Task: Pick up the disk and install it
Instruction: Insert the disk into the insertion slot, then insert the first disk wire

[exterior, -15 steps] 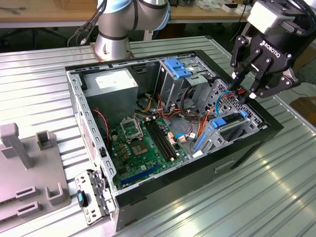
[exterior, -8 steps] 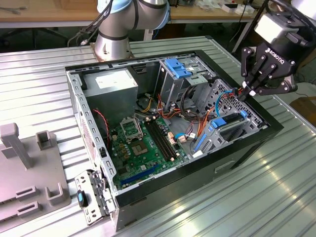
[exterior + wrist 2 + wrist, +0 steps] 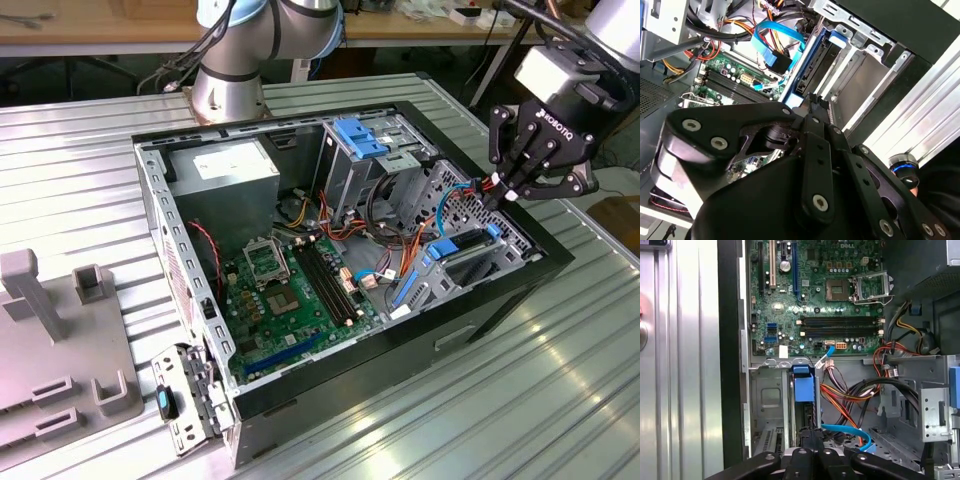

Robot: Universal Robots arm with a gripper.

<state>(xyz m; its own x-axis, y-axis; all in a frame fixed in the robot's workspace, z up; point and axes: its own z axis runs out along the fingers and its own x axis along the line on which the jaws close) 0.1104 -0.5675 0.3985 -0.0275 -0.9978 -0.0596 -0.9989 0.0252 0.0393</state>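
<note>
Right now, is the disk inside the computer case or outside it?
Inside: the disk stands on edge in the metal drive bay, by the gripper.

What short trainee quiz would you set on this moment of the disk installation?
1. True or false: the dark metal hard disk in its blue plastic carrier rail lies outside the open black computer case.
2. The black gripper is nearest: A the grey power-supply box, B the disk, C the processor socket.
3. What colour is the flat cable curving beside the disk?
Key: 1 false, it stands in the case's drive bay; 2 B; 3 blue.
</note>
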